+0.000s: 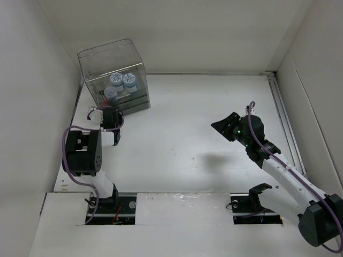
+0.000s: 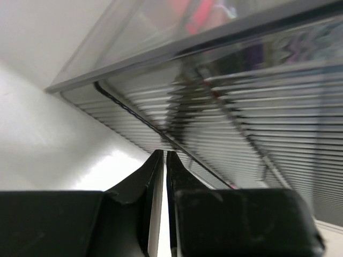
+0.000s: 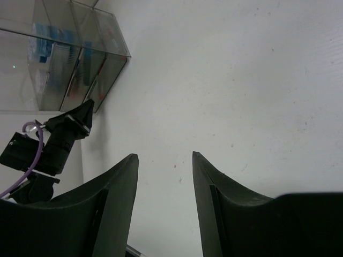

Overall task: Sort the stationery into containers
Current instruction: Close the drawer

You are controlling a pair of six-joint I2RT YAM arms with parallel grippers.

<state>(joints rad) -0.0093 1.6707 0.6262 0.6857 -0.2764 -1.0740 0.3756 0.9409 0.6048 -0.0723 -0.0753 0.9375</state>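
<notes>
Just ahead of the left claw, tips together, the organizer; right claw apart.

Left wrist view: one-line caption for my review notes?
Left gripper, jaws shut on nothing, facing the ribbed front of the clear organizer.

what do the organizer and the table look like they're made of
Organizer: looks like clear rigid plastic with a glossy finish. The tubs show through its walls and the lid catches reflections. In the left wrist view its front looks finely ribbed. Table: white and mostly matte, perhaps painted board or laminate. It shows only soft glare and faint specks, so the material stays uncertain.
</notes>
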